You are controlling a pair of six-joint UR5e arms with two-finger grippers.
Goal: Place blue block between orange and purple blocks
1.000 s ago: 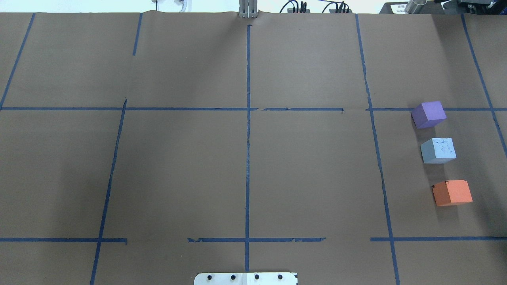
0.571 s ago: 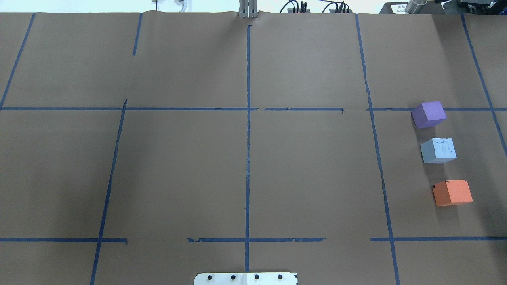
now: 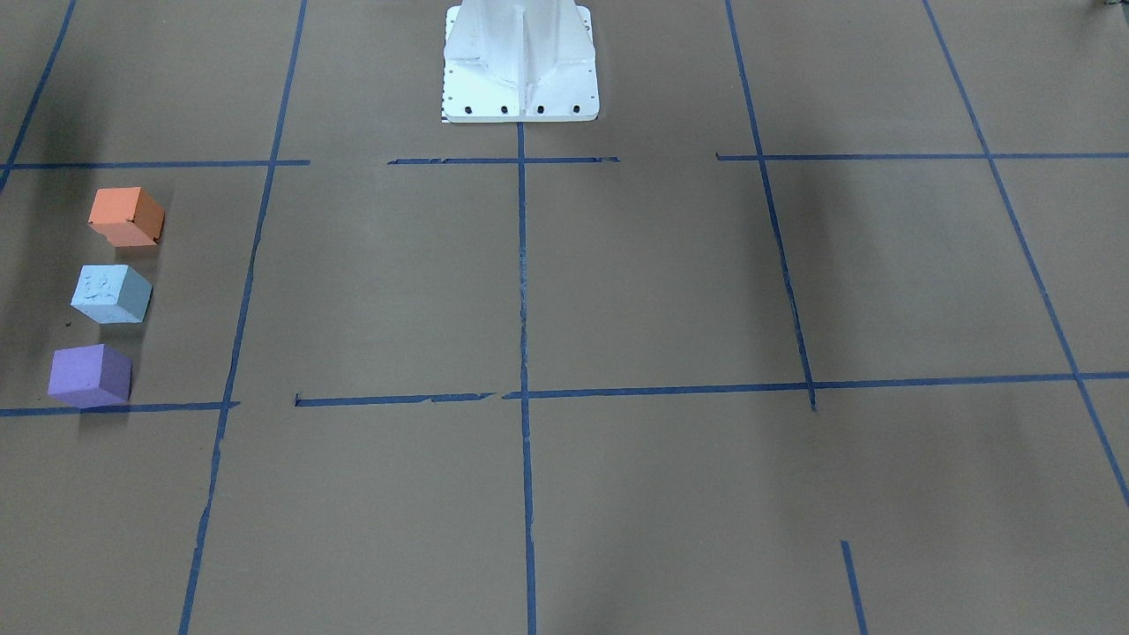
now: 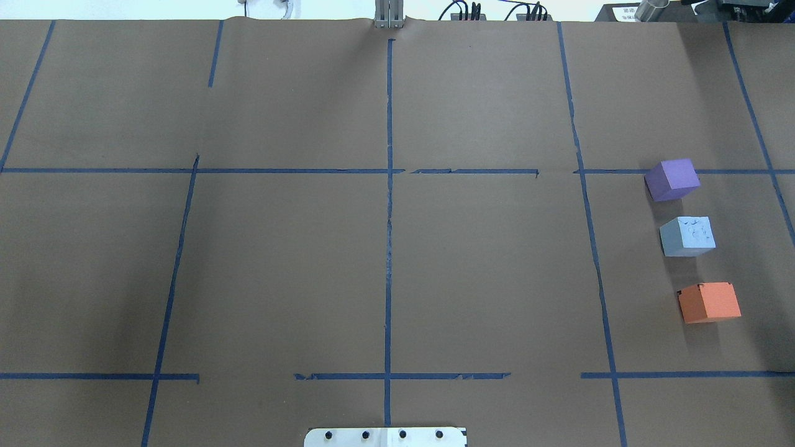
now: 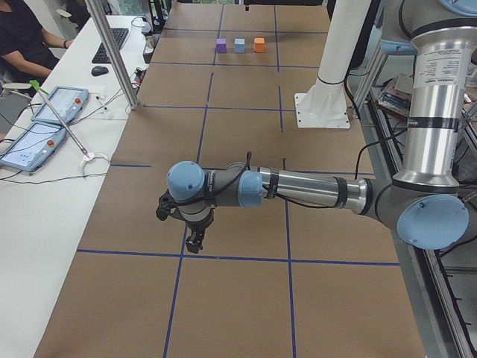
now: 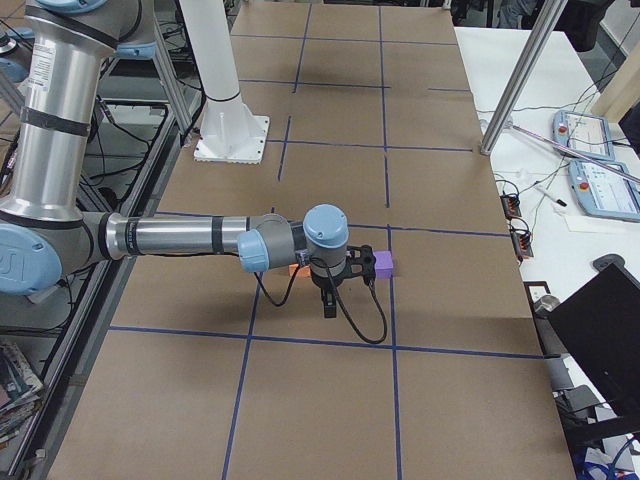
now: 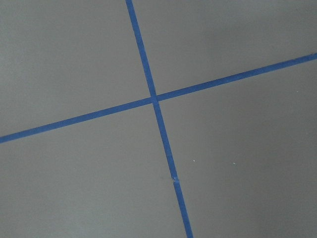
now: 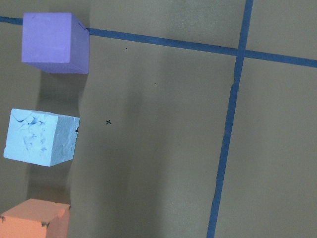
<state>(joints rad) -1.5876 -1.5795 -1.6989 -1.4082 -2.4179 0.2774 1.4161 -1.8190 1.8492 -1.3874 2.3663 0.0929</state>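
Note:
The light blue block (image 4: 687, 236) sits on the brown table between the purple block (image 4: 672, 179) and the orange block (image 4: 709, 302), in a line at the right side and apart from both. The front-facing view shows orange (image 3: 126, 216), blue (image 3: 111, 294) and purple (image 3: 90, 375) at its left. The right wrist view looks down on purple (image 8: 54, 42), blue (image 8: 40, 138) and orange (image 8: 34, 218). My right gripper (image 6: 328, 305) hangs near the blocks and my left gripper (image 5: 195, 242) is far from them. Both show only in side views, so I cannot tell whether they are open or shut.
Blue tape lines (image 4: 389, 205) divide the brown table into squares. The white robot base (image 3: 520, 62) stands at the robot's edge. A side desk with tablets (image 5: 52, 104), a keyboard and a metal post (image 5: 112, 52) lies across the table, with a person there.

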